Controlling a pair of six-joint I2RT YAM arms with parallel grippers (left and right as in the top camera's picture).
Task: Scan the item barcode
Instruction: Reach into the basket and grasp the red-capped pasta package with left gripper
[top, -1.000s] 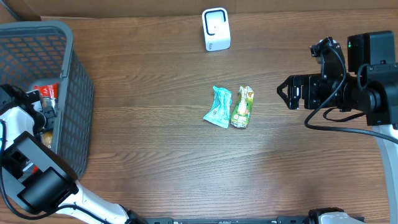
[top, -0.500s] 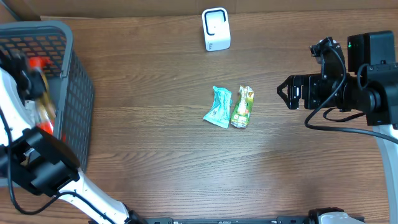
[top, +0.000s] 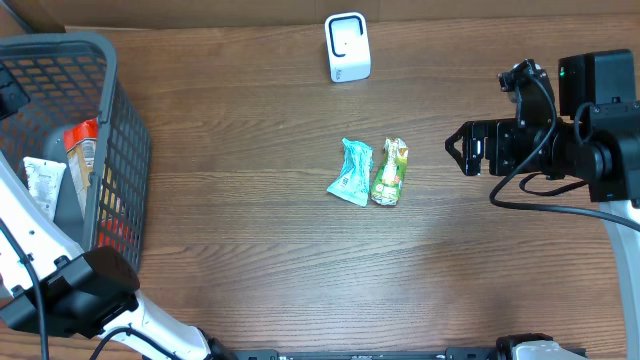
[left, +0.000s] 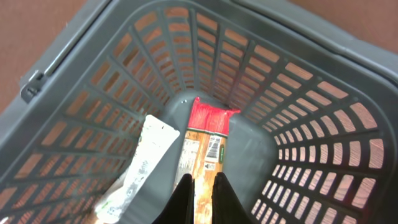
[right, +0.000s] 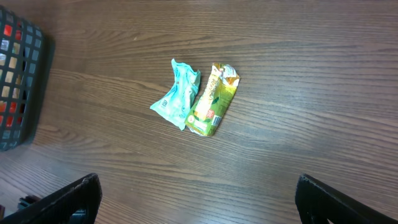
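Grey basket (left: 298, 93) under left claw (left: 202, 182), tight together; right claw (right: 198, 199) wide apart above wood table (right: 311, 93).

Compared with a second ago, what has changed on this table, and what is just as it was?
The left arm rose out of the basket; the left gripper closed and now hangs above the red-topped packet and white packet on the basket floor, apparently gripping neither. Unchanged: the right gripper open, the teal packet, green packet and white scanner on the table.
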